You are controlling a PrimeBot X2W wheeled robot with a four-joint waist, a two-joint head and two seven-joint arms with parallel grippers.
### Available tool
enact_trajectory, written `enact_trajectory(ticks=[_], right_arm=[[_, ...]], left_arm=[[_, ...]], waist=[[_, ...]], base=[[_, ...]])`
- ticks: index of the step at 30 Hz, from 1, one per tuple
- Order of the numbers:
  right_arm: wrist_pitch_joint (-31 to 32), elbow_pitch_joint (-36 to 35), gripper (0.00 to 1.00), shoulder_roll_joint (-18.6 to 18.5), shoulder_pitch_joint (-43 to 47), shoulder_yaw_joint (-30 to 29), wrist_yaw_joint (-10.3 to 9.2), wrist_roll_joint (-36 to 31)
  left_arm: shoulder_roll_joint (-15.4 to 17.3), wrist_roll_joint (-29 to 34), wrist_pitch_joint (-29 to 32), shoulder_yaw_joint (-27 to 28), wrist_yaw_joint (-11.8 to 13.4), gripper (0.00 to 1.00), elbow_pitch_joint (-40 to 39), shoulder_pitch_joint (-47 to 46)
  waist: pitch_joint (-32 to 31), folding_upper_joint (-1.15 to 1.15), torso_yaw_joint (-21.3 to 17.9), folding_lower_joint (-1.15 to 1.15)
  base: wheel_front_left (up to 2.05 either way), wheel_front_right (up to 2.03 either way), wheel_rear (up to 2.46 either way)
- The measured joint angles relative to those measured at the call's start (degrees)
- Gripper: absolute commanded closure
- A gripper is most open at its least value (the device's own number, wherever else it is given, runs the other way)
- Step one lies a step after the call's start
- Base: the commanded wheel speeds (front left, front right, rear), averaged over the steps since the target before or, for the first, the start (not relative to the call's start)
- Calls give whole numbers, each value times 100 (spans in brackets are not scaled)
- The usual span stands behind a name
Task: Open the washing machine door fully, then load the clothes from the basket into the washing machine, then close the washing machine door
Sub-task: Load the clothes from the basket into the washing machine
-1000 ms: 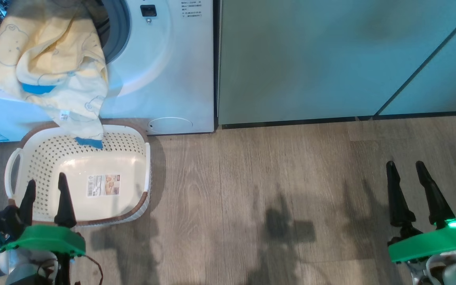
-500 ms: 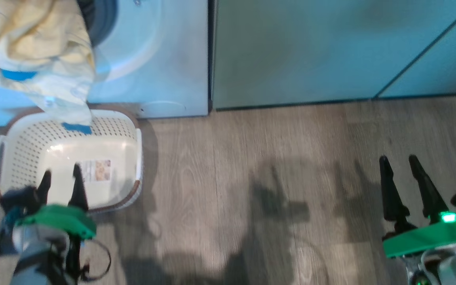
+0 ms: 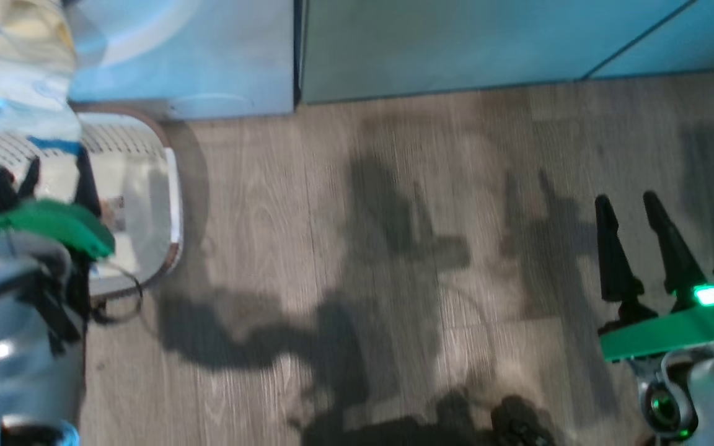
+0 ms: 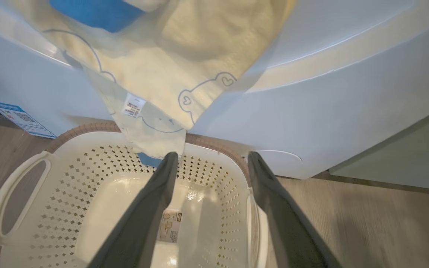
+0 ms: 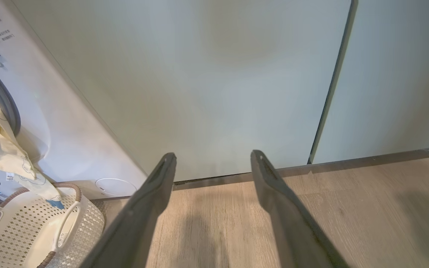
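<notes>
Yellow clothes (image 4: 184, 67) — beyond left hand (image 4: 212, 156), over basket (image 4: 69, 178)

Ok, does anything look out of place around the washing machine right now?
Yes. The pale yellow bear-print garment hangs out of the big white front-loading washing machine, draped down its front, with its blue-trimmed end dangling into the cream perforated plastic basket. It looks only half loaded.

The clothes (image 4: 169, 67) spill out of the washing machine (image 4: 311, 123), pale yellow with bear faces (a blue patch up top), draped down its white front. Their lowest tip, blue-edged, dangles into the back of the basket (image 4: 62, 201). That basket sits upright just in front of the machine, cream and perforated, brown-rimmed, a label (image 4: 171, 227) on its bottom.
</notes>
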Motion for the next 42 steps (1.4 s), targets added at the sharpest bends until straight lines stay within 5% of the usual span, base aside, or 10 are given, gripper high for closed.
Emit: enact_trajectory(ticks=[12, 24, 42], right_arm=[[0, -67, 0, 0, -320, 0, 0, 0], [0, -120, 0, -12, -626, 45, 0, 0], [0, -126, 0, -23, -822, 88, 0, 0]], left_arm=[[215, 107, -11, -113, 52, 0, 410, -1383], [556, 145, -22, -13, 498, 0, 948, -2418], [980, 98, -122, -116, 338, 0, 1623, -3134]], waist=[[786, 0, -43, -1], [1321, 0, -29, -1], [1678, 0, -104, -3]], base=[[0, 0, 0], [0, 0, 0], [0, 0, 0]])
